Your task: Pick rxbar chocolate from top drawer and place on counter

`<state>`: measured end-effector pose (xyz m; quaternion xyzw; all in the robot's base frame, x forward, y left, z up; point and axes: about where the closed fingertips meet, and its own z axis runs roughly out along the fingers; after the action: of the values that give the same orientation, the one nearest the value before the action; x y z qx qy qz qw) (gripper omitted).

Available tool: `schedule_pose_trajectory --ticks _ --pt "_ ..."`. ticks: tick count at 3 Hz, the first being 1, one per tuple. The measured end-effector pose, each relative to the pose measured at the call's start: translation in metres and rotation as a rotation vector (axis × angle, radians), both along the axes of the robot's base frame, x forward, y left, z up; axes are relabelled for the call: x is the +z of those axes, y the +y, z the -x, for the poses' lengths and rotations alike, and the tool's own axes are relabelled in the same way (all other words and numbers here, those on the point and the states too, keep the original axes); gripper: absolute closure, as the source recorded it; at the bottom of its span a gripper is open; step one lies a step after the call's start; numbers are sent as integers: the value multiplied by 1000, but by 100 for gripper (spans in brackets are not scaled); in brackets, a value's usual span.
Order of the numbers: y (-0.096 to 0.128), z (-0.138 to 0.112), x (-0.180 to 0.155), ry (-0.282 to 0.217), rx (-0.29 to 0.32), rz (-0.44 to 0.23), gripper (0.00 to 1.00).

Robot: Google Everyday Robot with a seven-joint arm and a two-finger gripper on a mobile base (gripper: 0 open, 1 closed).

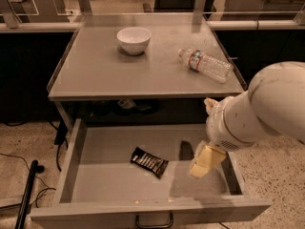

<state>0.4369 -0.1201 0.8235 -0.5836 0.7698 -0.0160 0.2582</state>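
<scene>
Black-wrapped rxbar chocolate (149, 161) lies flat mid-floor in the top drawer (105, 182). The gripper (206, 159) hangs at its 3 o'clock, apart from it and touching nothing; it is spread wide. At 12 o'clock, the counter (95, 73) bears a bowl (134, 39) and a water bottle (206, 65).

No legible txt; hand (199, 167) over top drawer (107, 185).
</scene>
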Motion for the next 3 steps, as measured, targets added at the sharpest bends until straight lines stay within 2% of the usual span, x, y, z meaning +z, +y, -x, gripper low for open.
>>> schedule_pose_trajectory --ticks 1,2,3 --pt "21 -16 -27 11 11 -9 0" --pt "42 -35 -57 27 18 -92 0" --pt "61 -45 -86 59 -7 -230 0"
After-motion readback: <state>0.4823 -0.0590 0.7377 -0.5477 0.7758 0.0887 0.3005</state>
